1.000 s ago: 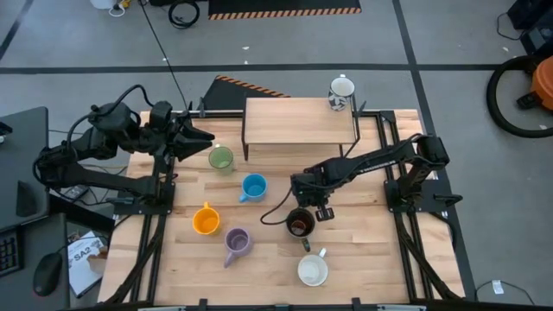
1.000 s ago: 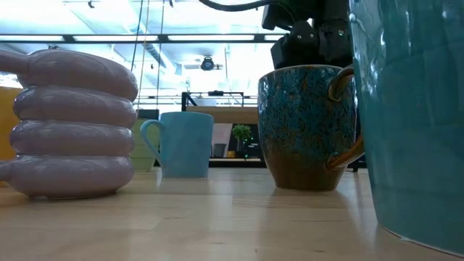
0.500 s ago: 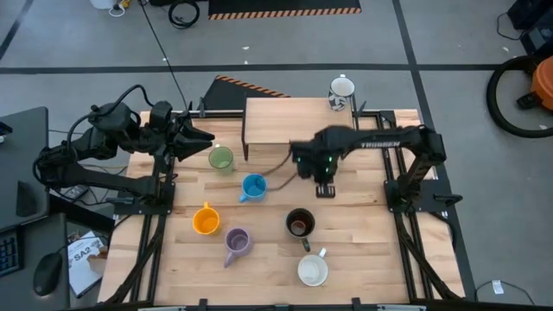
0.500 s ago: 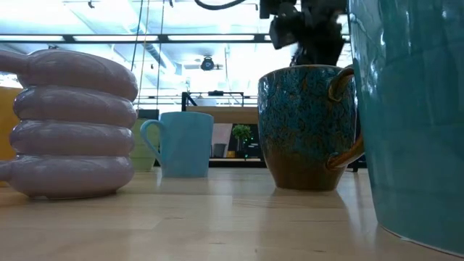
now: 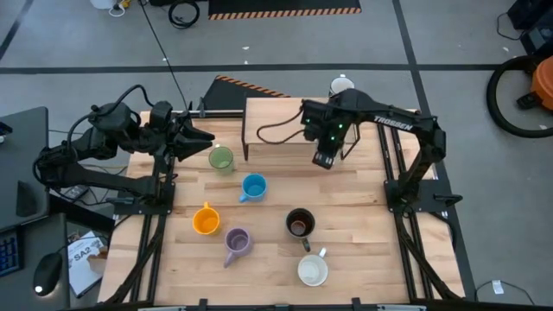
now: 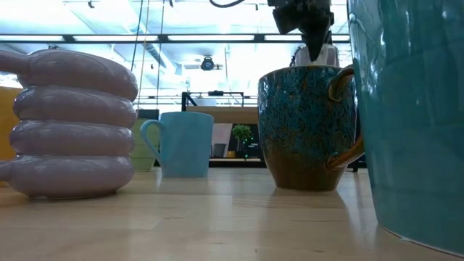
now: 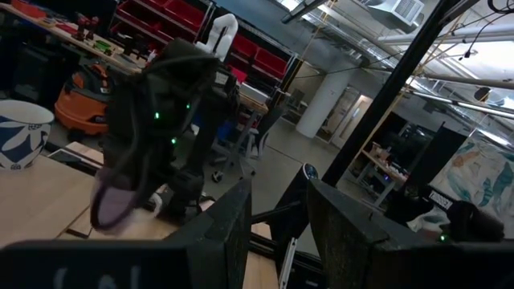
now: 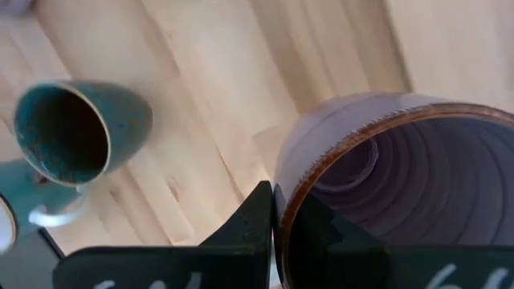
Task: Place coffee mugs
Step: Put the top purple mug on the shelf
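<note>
My right gripper [image 5: 324,161] hangs above the front edge of the raised wooden shelf [image 5: 298,121], shut on a lilac mug [image 8: 401,185] with a brown rim. That mug also shows under the arm in the left wrist view [image 7: 120,205]. On the table stand the green mug [image 5: 221,159], blue mug [image 5: 253,187], orange mug [image 5: 206,220], a ribbed lilac mug [image 5: 236,242], the dark brown mug [image 5: 300,223] and a white mug [image 5: 313,269]. My left gripper [image 5: 203,138] waits open at the far left. My right gripper has the lilac mug by its rim [image 8: 281,193], one finger outside the wall and one inside the hollow. The fingers come from above, pointing down. The mug hangs below them, lifted clear of table and shelf, its mouth turned up toward the wrist.
A white, blue-patterned mug [image 5: 340,85] stands on the shelf's far right corner, partly hidden by the right arm. A cable [image 5: 272,131] trails over the shelf top. In the low view a teal mug wall [image 6: 413,116] stands close at the right.
My right gripper has risen from beside the dark brown mug and swung toward the table's far edge, stopping over the shelf's front edge. Its wrist has rolled on the way. It has stayed shut, carrying the lilac mug. The mugs on the table have not moved.
</note>
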Controlling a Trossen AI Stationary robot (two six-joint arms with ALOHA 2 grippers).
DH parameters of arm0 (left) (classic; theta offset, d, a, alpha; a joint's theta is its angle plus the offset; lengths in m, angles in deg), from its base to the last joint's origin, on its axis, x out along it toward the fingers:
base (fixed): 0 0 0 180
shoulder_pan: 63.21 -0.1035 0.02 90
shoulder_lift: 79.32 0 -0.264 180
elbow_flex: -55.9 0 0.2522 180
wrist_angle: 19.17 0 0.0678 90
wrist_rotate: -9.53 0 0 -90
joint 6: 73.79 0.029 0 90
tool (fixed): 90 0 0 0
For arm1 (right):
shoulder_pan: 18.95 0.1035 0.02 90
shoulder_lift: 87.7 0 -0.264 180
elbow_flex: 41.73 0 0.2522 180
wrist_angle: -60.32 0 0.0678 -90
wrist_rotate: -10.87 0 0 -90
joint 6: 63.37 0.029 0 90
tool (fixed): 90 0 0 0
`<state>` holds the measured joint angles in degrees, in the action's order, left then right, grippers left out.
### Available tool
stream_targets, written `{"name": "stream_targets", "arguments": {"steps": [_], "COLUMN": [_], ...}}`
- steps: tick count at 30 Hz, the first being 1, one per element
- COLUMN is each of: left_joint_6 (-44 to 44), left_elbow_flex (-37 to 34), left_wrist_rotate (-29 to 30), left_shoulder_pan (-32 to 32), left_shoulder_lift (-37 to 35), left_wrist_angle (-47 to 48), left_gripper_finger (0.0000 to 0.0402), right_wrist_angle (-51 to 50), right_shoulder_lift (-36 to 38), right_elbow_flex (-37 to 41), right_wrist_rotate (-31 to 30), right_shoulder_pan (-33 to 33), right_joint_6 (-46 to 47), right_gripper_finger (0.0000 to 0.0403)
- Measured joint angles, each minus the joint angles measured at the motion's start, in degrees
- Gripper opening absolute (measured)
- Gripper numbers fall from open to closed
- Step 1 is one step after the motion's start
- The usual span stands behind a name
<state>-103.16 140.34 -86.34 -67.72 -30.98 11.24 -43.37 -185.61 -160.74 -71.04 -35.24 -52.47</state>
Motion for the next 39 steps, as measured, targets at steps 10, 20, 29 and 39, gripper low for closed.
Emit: {"name": "stream_targets", "arguments": {"steps": [10,20,29,39], "left_joint_6": [-0.04,-0.09,-0.04,-0.09], "left_elbow_flex": [0.00,0.00,0.00,0.00], "left_wrist_rotate": [0.00,0.02,0.02,0.26], "left_shoulder_pan": [0.00,0.00,0.00,0.00], "left_shoulder_lift": [0.02,0.02,0.02,0.02], "left_wrist_angle": [1.31,1.29,1.30,1.29], "left_gripper_finger": [0.0128,0.0128,0.0128,0.0128], "right_wrist_angle": [-0.08,-0.13,-0.02,-0.10], "right_shoulder_lift": [1.55,3.33,4.35,4.31], "right_elbow_flex": [0.02,0.02,0.27,3.85], "right_wrist_rotate": [-2.92,-4.24,-6.24,-6.71], "right_shoulder_pan": [-4.15,-8.71,-10.82,-13.05], "right_joint_6": [-2.44,-7.37,-12.19,-12.95], "right_gripper_finger": [0.0030,0.0029,0.0029,0.0029]}}
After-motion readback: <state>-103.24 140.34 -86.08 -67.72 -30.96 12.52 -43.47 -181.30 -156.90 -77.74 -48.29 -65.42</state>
